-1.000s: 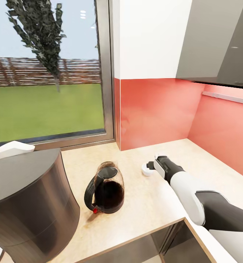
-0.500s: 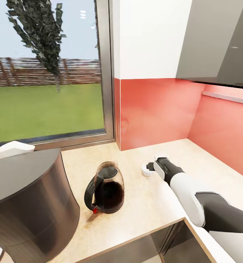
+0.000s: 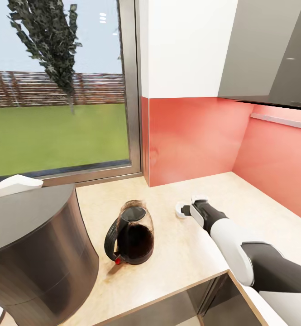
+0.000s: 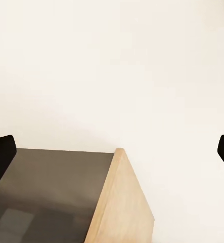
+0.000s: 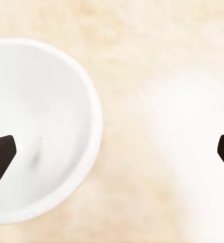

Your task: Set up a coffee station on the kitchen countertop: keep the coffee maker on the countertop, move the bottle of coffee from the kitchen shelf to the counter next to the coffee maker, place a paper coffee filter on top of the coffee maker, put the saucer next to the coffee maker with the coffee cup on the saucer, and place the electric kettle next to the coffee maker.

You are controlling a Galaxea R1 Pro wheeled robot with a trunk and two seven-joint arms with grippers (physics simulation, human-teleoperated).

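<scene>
**White cup under your right tool**

Beige worktop (image 3: 186, 253) carries the tall dark coffee maker (image 3: 32, 253) at near left, with a white paper filter (image 3: 16, 184) at its far top edge. The smoky kettle (image 3: 131, 235) stands just beside the maker. Your right tool (image 3: 196, 204) reaches to the white cup (image 5: 38, 131) on the worktop, fingers spread wide, one dark fingertip (image 5: 0, 154) over the cup's bowl, the other off its rim. Nothing gripped. Your left tool (image 4: 112, 157) is spread too, over a wood edge (image 4: 122, 202).

right arm extended, end effector (image 5: 112, 147) open
</scene>
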